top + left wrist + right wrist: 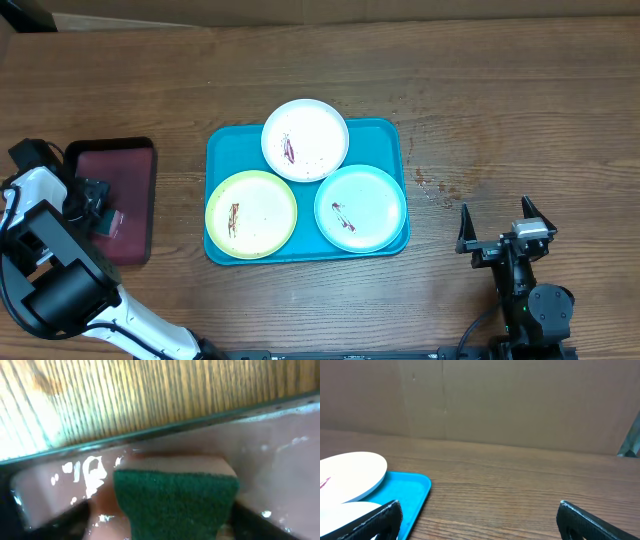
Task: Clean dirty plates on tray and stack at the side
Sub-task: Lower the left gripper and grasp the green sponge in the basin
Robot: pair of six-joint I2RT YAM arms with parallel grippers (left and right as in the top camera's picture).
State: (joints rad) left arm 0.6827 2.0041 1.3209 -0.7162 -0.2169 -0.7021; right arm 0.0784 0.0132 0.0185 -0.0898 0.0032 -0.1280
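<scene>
R gripper point(495, 212) is nearest, at the near-R part of the table point(500, 100). Jaws are spread wide w/ nothing between them, well apart from the tray point(215, 145). L gripper point(102, 213) is down over the maroon tray point(135, 160) at far L. Wrist cam shows a green-faced sponge point(175, 505) between its fingers, lying on the glossy maroon floor. It's not clamped yet, just straddled.

The turquoise tray sits mid-table and holds all 3 plates, each smeared dark red. Yellow-green plate point(262, 205) is in the near-L corner, mint plate point(370, 200) near-R, the two just beside each other. White plate point(310, 130) is at the far side, centred btwn them. It hangs over the tray's far rim and its near edge sits close to both. Small red spots point(428, 185) on the wood just R of the tray. Beyond the table, a brown cardboard wall point(520, 400).
</scene>
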